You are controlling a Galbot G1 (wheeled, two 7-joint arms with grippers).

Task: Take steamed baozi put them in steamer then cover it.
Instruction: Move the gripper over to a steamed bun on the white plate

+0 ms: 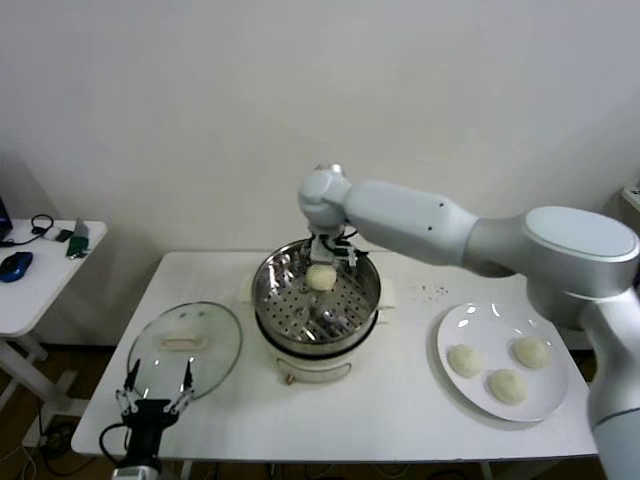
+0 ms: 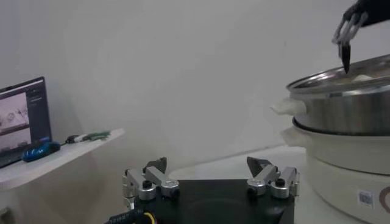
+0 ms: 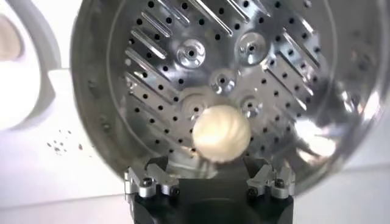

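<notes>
Gleaming at the centre of the head view, the steamer (image 1: 316, 300) is a round polished steel basket with a perforated, slotted bottom, seated in a cream-white pot body on the white surface (image 1: 400, 400). One smooth, domed, cream-white baozi (image 1: 320, 277) lies inside it toward the far wall; in the right wrist view the same bun (image 3: 221, 133) shows faint pleats and sits on the holed floor between the claw's two finger bases.

The right claw (image 1: 332, 252) hangs over the far rim of the basket in the upper middle of the frame, its jaws spread wide on either side of the bun and gripping nothing; whether a fingertip brushes the dough cannot be told.

At the right of the frame a flat white plate (image 1: 455, 325) carries three more baozi (image 1: 508, 386), well apart from the pot. At the lower left lies the cover (image 1: 185, 350), a round clear glass lid with a metal rim and a cream rectangular handle at its centre, flat on the surface just beside the pot.

The left claw (image 1: 155, 390) waits at the bottom left edge, near the lid's front rim, jaws wide and empty. A small side table (image 1: 30, 290) with a blue mouse (image 1: 15, 265) stands at the far left.
</notes>
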